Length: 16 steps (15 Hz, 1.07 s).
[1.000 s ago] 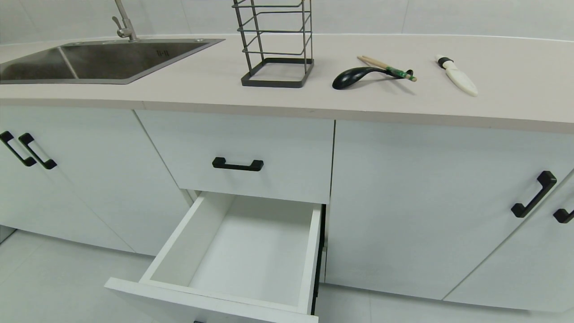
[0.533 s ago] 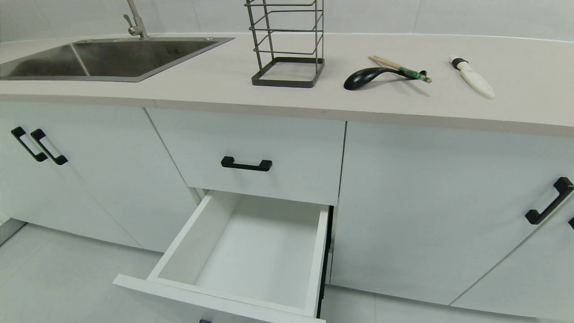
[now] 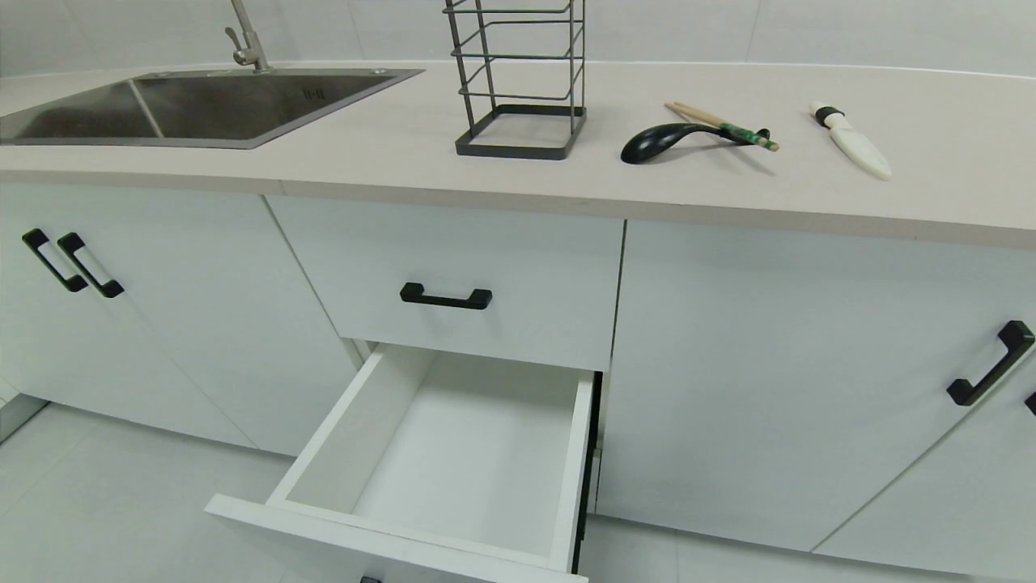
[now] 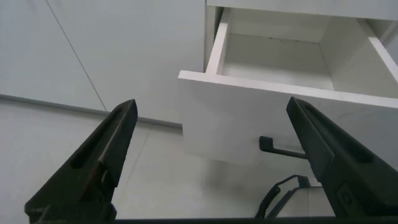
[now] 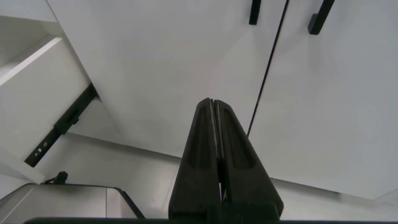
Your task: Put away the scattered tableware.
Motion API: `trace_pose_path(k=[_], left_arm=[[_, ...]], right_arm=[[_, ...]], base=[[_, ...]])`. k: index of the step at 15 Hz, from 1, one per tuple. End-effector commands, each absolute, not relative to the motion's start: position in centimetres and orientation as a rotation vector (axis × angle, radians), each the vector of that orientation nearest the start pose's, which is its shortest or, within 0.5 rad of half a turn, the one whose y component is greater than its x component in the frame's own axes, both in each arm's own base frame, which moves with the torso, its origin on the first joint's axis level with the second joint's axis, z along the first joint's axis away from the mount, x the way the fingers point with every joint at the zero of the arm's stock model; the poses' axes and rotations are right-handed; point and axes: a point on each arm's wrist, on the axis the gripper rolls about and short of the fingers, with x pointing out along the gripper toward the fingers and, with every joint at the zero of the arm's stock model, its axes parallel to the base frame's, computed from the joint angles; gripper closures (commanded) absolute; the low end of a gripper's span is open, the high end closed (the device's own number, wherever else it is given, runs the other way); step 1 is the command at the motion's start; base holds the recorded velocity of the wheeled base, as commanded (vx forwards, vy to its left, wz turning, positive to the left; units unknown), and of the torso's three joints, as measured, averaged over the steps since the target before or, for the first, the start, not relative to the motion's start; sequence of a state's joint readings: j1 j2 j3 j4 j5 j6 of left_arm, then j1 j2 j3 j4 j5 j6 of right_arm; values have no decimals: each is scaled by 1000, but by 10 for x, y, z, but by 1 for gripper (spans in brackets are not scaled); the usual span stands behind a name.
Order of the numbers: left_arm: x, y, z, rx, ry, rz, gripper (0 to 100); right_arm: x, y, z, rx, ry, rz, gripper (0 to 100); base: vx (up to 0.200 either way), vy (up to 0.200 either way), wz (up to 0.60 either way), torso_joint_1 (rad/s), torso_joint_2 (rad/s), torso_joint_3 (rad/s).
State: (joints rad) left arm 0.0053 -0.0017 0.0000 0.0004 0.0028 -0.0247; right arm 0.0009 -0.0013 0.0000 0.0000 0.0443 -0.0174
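Nearest, the left gripper [image 4: 211, 104] hung low before the open drawer [image 4: 249, 118], its fingers spread wide with nothing between them. The right gripper [image 5: 213, 106] faced the cabinet doors with its fingers pressed together, holding nothing.

In the head view the drawer [image 3: 388, 530] stood pulled out at lower centre. Above it ran the countertop [image 3: 364, 174]. On it, at upper right, lay the tableware: a black spoon [image 3: 655, 142] with 2 chopsticks [image 3: 716, 123] resting across its handle. Well apart to their right lay a white knife-like utensil [image 3: 854, 146]. A wire rack [image 3: 522, 81] stood at upper centre and the sink [image 3: 202, 105] at upper left.

The step in hand looked like the first pick, so an arm would have to rise to the counter. The right one seemed better placed, though it would need to part its fingers first. Because the chopsticks touched the spoon, lifting them first, pinched together near the middle, would probably avoid dragging it.

A small mark on the sink wall was too small to read, and no other writing showed.
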Motion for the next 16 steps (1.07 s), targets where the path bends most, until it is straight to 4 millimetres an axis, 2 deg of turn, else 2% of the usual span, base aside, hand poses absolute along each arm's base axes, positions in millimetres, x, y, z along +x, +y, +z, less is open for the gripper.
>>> trace_pose_path(k=[1,7,12,16], left_arm=[[-23,0,75,-25,0,9,0],[-23,0,75,-25,0,9,0],[-23,0,76,-25,-2,11,0],[-23,0,76,-28,-3,11,0]], right_arm=[[-23,1,75,-17,0,46,100],[-23,1,75,-15,0,46,100],[-23,1,76,-14,-2,46,100],[-23,1,75,-21,0,46,100]], base=[[0,0,600,-2,2,2],[0,0,0,0,0,0],[200,0,0,0,0,0],[0,0,0,0,0,0]])
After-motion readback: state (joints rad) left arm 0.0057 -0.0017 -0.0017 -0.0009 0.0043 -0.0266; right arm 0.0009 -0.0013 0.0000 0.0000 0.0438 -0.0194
